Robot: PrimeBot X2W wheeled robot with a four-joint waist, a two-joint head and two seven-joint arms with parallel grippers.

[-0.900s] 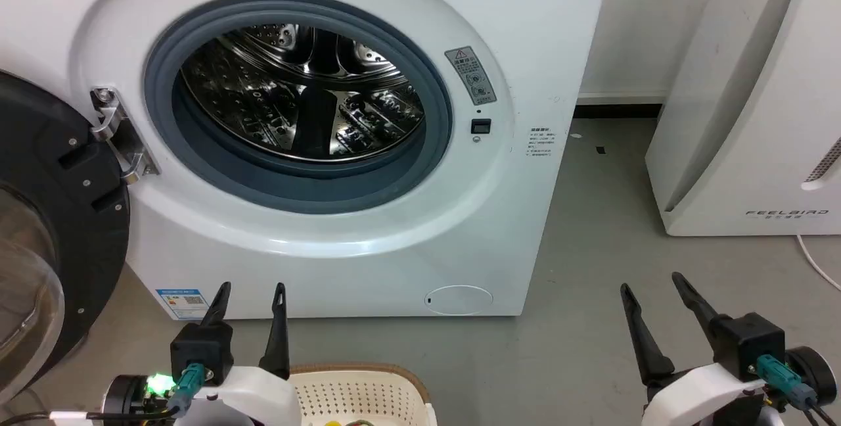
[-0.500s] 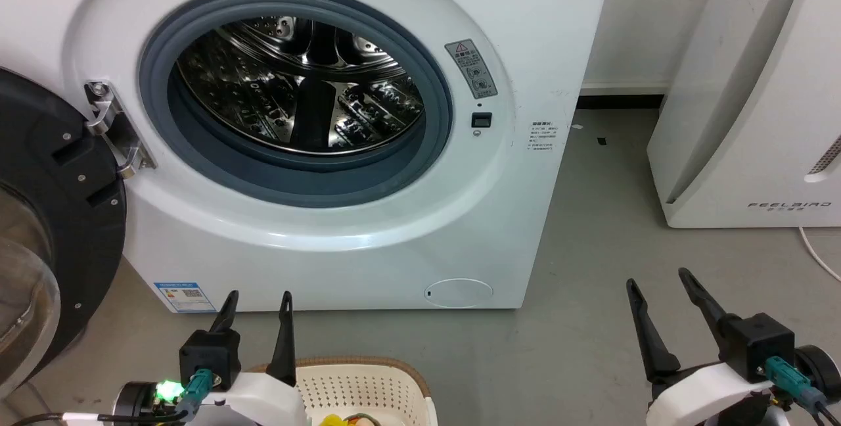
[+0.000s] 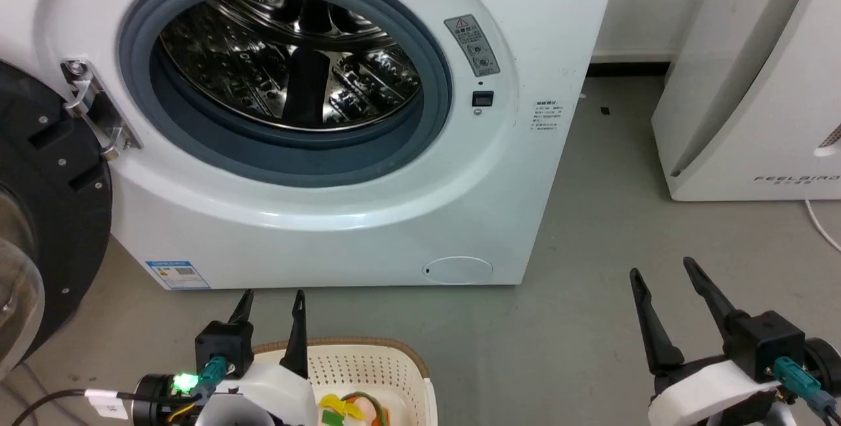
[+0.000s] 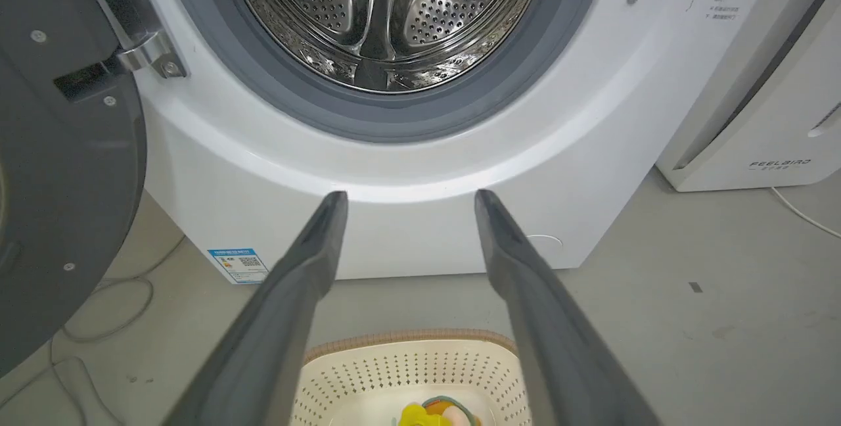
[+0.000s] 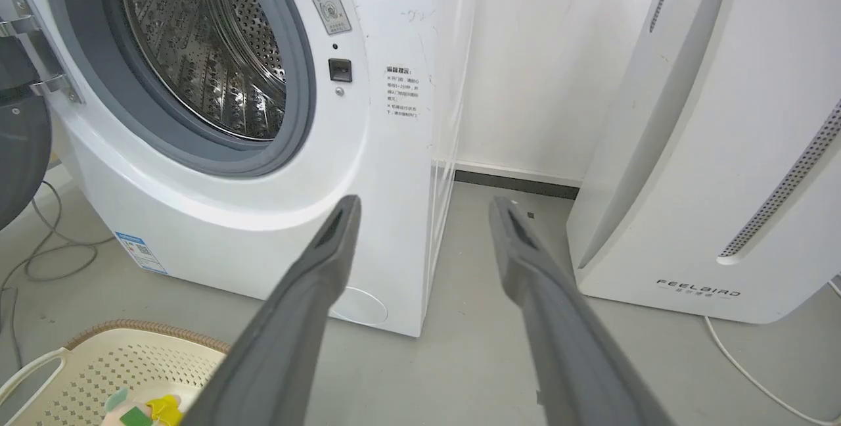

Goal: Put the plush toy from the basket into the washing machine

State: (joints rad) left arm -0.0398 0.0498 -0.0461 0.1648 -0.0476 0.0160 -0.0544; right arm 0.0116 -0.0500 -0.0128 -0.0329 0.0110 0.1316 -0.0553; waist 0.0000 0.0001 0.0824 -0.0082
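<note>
The washing machine stands ahead with its door swung open to the left and the steel drum bare. At the head view's bottom edge sits the basket; the plush toy lies in it, yellow, green and orange parts showing. My left gripper is open above the basket's far-left rim, nothing between its fingers. In the left wrist view the basket and plush toy lie below the open left gripper. My right gripper is open over bare floor. The basket and plush toy also appear in the right wrist view.
A white slanted FEELBIRD appliance stands at the right, with a white cable on the floor beside it. Grey cables lie on the floor under the open door. Grey floor separates washer and appliance.
The head camera has tilted down, so the washer sits higher in view and more of the basket and the toy shows. Both grippers stay open.
</note>
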